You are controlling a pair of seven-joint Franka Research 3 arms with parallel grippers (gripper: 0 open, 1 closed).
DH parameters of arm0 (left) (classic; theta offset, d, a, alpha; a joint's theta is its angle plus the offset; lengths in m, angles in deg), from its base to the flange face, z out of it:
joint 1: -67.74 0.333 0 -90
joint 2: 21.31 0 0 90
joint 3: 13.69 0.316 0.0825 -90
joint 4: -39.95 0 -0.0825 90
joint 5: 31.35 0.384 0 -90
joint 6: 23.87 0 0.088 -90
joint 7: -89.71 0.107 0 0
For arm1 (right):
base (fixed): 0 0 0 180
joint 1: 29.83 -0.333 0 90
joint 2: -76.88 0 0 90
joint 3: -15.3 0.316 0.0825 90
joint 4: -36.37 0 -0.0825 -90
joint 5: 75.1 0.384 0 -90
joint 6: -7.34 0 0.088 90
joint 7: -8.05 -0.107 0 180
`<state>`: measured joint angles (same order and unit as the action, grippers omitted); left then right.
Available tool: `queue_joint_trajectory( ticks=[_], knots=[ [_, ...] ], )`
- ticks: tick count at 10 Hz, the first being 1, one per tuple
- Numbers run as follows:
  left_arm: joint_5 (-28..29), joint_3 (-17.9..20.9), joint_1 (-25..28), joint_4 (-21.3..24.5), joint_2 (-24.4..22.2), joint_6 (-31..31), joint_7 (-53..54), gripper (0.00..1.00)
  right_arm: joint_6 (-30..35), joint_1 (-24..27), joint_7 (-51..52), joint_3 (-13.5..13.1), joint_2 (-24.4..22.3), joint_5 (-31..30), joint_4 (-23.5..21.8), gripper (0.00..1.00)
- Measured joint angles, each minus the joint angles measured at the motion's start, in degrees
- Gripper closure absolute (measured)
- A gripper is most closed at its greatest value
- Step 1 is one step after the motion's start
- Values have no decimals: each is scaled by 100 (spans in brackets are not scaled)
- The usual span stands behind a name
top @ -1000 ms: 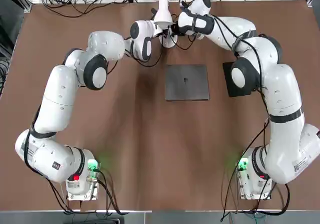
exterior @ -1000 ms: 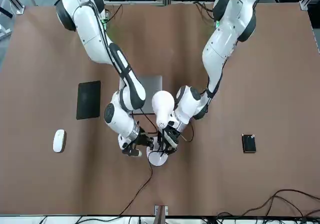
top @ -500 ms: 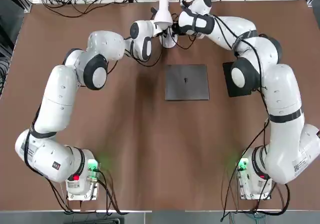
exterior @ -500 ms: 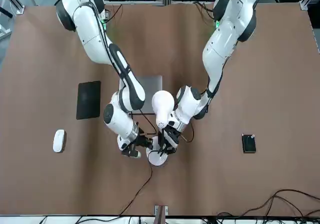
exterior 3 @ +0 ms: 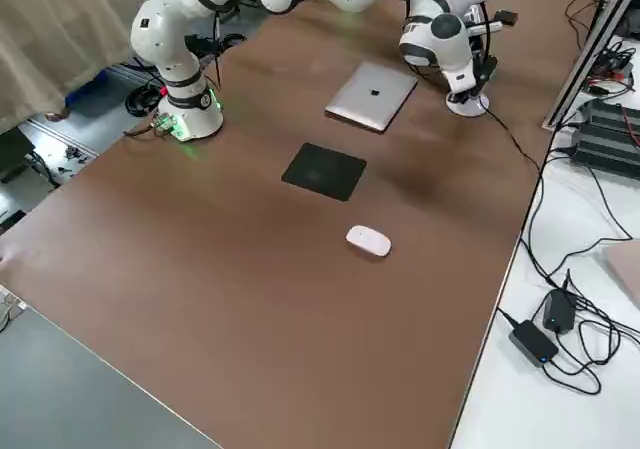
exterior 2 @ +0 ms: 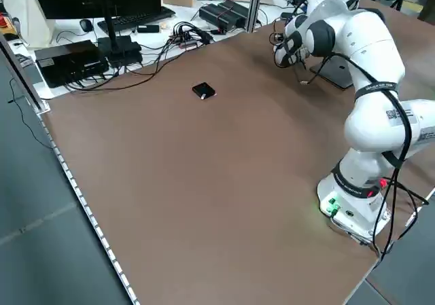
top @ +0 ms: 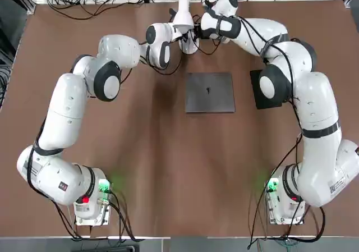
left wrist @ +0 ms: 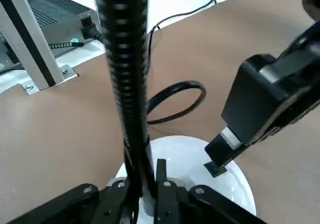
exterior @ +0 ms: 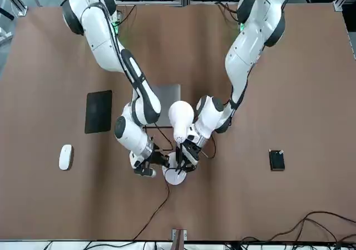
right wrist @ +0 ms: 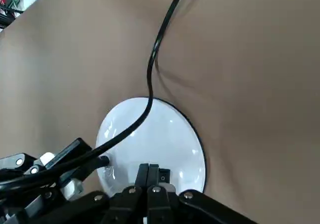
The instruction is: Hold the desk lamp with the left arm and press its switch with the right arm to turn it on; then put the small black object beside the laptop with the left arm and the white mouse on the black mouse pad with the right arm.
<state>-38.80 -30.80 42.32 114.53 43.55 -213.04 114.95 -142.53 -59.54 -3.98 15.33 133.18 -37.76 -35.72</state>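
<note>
Gripping the desk lamp (exterior: 181, 122) by its stem, my left gripper (left wrist: 148, 181) is narrow; my right gripper (right wrist: 148, 173) is closed above its round base. Rightward lie the laptop (exterior 3: 372, 95), black mouse pad (exterior 3: 324, 172) and white mouse (exterior 3: 368, 240); leftward, the small black object (exterior: 277, 160).

Two grippers (left wrist: 147, 184) (right wrist: 152, 171), one lamp (exterior: 181, 121), one laptop (top: 210, 93), one mouse (exterior: 65, 157).
</note>
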Motion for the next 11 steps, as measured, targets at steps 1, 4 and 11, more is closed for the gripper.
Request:
queue_joint_trajectory(
  ticks=[1,4,11],
  knots=[
    [0,0,-1,6,2,-23,0,85,0,1,2,-1,1,-6,0,97],
    [0,0,-2,8,3,-32,0,85,-47,-26,7,16,44,-8,1,97],
    [0,0,0,9,5,-34,0,85,-111,-38,15,27,75,-24,19,97]
  ],
)
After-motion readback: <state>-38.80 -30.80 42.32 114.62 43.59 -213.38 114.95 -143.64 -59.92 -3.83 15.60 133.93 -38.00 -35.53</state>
